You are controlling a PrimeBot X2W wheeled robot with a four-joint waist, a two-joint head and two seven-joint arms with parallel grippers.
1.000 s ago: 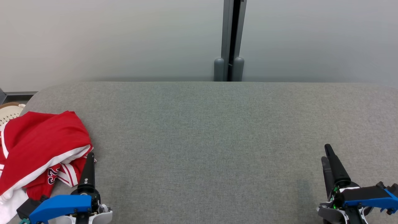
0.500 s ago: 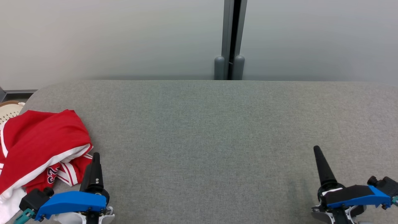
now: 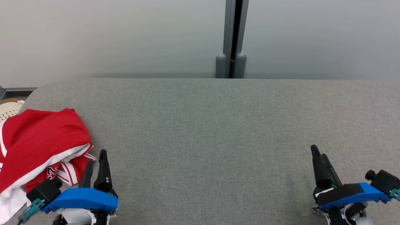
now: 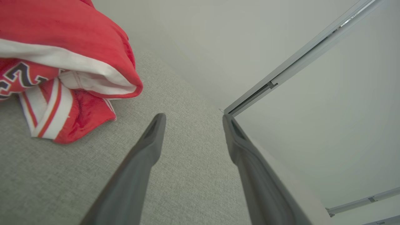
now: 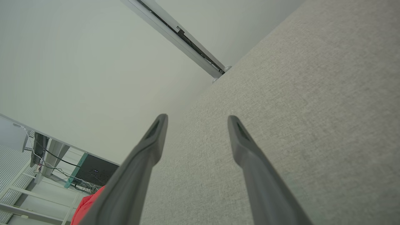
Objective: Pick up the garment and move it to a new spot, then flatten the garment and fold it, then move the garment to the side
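The garment (image 3: 40,147) is a red jersey with white trim and a dark number, lying crumpled at the left end of the grey fabric surface (image 3: 212,125). In the left wrist view the garment (image 4: 56,62) fills the upper left, its striped hem lying just left of my left gripper's fingertips. My left gripper (image 3: 96,157) stands open right beside the garment's right edge, apart from it, with nothing between its fingers (image 4: 147,150). My right gripper (image 3: 318,151) is open at the lower right over bare fabric. In the right wrist view the right gripper (image 5: 197,117) holds nothing.
A pale wall rises behind the surface, with a grey vertical post (image 3: 232,40) at its middle. A white perforated basket (image 3: 9,107) peeks past the surface's left end. The right wrist view shows a dark panel and cables (image 5: 90,172) beyond the surface.
The head camera tilted slightly, shifting the scene up. My left gripper edged right and rolled so both fingers show. My right gripper shifted left and rolled too.
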